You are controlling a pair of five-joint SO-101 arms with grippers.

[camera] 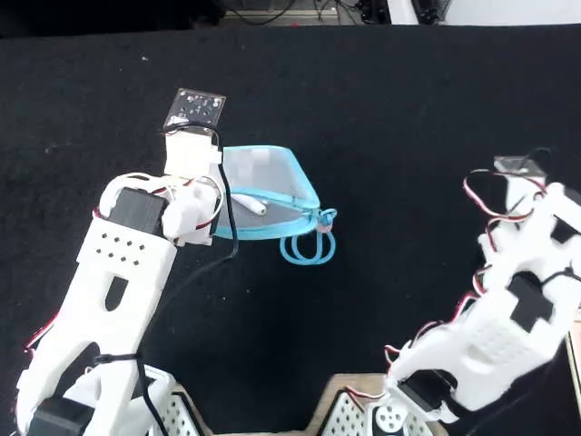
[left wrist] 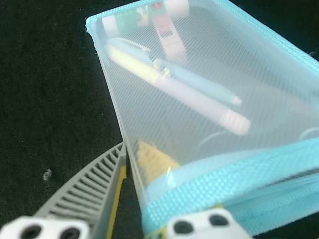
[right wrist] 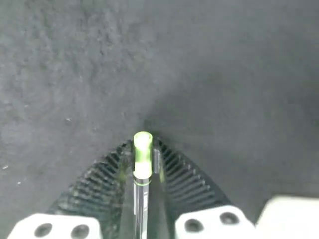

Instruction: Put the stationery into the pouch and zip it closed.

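Left gripper (left wrist: 133,152) is clamped on the left end of the translucent pouch (camera: 268,186), which lies just left of the desk's (camera: 408,109) centre with two pens (left wrist: 199,99) inside. Right gripper (right wrist: 143,145), near the desk's right edge, is closed around a green-tipped pen (right wrist: 142,164).

pouch (camera: 268,195) obstructs left side, open mat (camera: 399,245) at centre

Black cloth worktop (camera: 408,100) spreads beneath me; cables (camera: 263,13) trail past its far edge, pale wood (camera: 340,383) shows by my base.
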